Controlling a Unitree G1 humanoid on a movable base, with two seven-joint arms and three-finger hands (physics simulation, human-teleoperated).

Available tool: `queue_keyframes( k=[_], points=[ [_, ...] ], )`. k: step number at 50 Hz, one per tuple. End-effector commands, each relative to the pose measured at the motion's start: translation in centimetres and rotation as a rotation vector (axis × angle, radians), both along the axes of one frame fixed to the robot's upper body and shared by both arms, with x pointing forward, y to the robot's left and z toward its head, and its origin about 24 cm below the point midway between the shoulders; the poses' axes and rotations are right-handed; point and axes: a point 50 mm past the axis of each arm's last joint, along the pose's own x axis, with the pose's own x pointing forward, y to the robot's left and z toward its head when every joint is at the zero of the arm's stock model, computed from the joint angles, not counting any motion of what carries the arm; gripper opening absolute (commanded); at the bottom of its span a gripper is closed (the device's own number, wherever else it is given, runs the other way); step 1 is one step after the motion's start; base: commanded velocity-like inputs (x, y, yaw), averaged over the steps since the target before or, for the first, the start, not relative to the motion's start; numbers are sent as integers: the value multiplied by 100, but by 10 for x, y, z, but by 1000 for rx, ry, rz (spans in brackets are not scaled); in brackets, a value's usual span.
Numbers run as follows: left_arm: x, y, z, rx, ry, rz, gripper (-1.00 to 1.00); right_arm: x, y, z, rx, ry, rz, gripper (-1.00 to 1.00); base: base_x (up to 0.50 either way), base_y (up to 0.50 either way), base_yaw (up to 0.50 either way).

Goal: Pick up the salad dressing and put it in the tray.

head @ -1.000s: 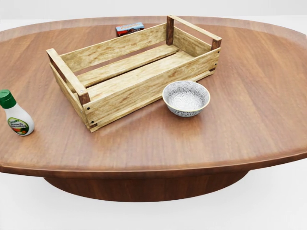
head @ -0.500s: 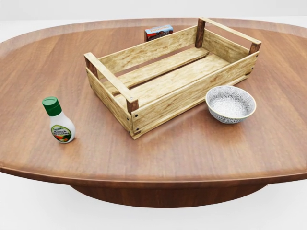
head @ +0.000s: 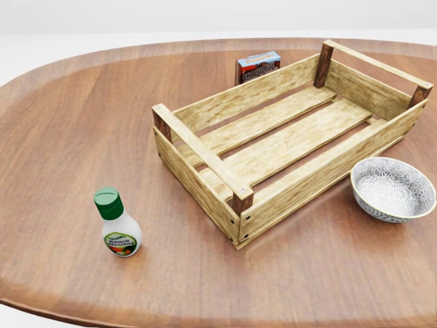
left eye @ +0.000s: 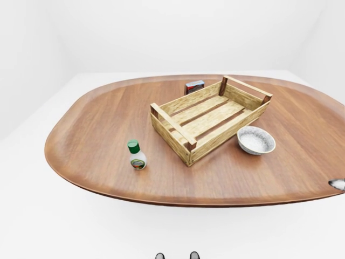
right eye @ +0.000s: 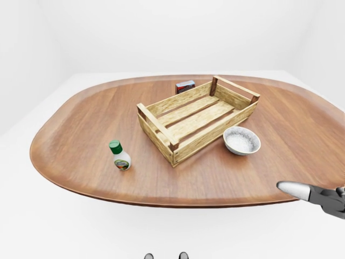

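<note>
- Salad dressing point(head: 117, 226) stands upright on the tabletop point(head: 82, 123), alone and not touched by any hand.
- Only the right hand point(right eye: 318, 196) is visible, at the lower right edge of the right-eye view, near the rim of the tabletop. One light fingertip points left toward the scene; I cannot tell if this hand is wide or narrow, because most of it is cut by the picture edge. The left hand is not in any view.
- From the right hand, the bottle is far to the left and a little higher in the right-eye view, with the tray point(head: 287, 137) and the bowl point(head: 393, 188) lying between them.
- Risk, in my judgement: a reach by the right hand across the tabletop could knock the bowl or the near wall of the tray. The left hand seems the better choice, as the bottle stands on that side.
- Second risk: the bottle is narrow at the top and rounded below, so a push from the side could tip it over or let it roll toward the tabletop rim.
- Appearance: a small white bottle with a green screw cap and a colourful label low on the body; the text on the label is too small to read.
- A small red-and-blue box point(head: 258, 66) lies beyond the tray, well apart from the hand.
</note>
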Motion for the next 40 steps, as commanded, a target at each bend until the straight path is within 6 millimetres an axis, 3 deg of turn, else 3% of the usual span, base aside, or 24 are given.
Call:
queue_keyframes(
  k=[1,40],
  points=[
    [3,3,-4,-11,22,1,100,-1,4,0,-13,4,21,100,49,22,0],
    [8,-2,-7,-10,35,-14,100,-9,5,6,9,-56,98,100,50,3,0]
  ],
)
